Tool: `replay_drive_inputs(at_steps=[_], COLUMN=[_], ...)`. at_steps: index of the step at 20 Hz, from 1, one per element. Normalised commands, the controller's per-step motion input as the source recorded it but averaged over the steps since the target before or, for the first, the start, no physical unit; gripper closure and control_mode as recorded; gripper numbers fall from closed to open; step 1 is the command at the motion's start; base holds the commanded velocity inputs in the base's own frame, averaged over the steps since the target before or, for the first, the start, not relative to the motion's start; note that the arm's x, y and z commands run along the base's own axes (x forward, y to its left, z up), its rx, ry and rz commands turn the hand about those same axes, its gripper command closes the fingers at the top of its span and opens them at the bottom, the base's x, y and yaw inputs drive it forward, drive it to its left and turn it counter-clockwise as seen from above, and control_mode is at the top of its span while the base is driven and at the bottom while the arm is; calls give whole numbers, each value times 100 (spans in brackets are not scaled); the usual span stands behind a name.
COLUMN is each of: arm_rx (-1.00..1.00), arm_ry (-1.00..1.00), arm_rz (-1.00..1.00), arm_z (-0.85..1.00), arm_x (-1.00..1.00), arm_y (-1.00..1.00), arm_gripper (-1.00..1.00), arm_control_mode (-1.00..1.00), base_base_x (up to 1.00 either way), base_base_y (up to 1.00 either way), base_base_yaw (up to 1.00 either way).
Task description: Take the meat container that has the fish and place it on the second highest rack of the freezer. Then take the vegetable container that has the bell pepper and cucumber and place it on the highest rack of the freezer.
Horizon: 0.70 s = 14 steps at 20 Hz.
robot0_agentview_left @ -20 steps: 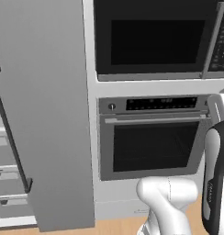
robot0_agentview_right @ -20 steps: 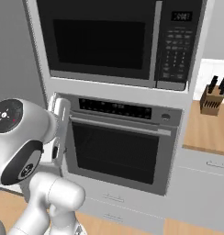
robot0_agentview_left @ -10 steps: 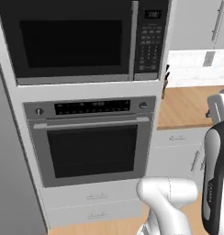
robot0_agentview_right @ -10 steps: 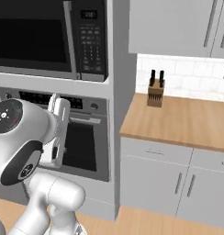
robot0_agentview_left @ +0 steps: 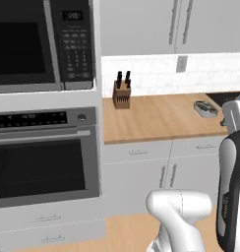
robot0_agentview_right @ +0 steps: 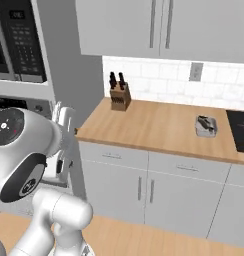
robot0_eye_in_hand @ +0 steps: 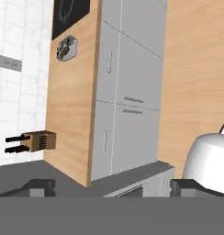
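A small clear container (robot0_agentview_left: 206, 109) with something dark grey inside stands on the wooden counter (robot0_agentview_left: 156, 118), close to the black cooktop (robot0_agentview_left: 229, 98). The same container (robot0_agentview_right: 205, 125) shows in the right base view and, far off, in the hand view (robot0_eye_in_hand: 66, 48). I cannot tell what is in it. My gripper (robot0_eye_in_hand: 118, 186) is open with nothing between its fingertips (robot0_eye_in_hand: 40, 186). It hangs in the air well away from the counter and looks along the lower cabinets. The freezer is out of view.
A knife block (robot0_agentview_left: 122, 91) stands at the counter's left end against the tiled wall. To its left a microwave (robot0_agentview_left: 38, 44) sits above a wall oven (robot0_agentview_left: 43, 162). Grey cabinet doors (robot0_agentview_right: 144, 185) run under the counter, and upper cabinets (robot0_agentview_right: 159, 25) hang above.
The whole picture has swung right: the base has turned from the oven stack toward the counter, so the knife block, container and cooktop have come into view. The gripper stays open.
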Motion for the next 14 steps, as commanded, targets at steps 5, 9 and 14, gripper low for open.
replay_drive_inputs(at_steps=[5,9,14], arm_rx=[0,0,0], arm_ry=[0,0,0], arm_rz=[0,0,0], arm_z=[0,0,0], arm_x=[0,0,0], arm_y=[0,0,0], arm_gripper=[-100,-100,-100], arm_control_mode=[100,100,100], base_base_x=[2,37,48], base_base_y=[-100,-85,-81], base_base_yaw=[0,9,13])
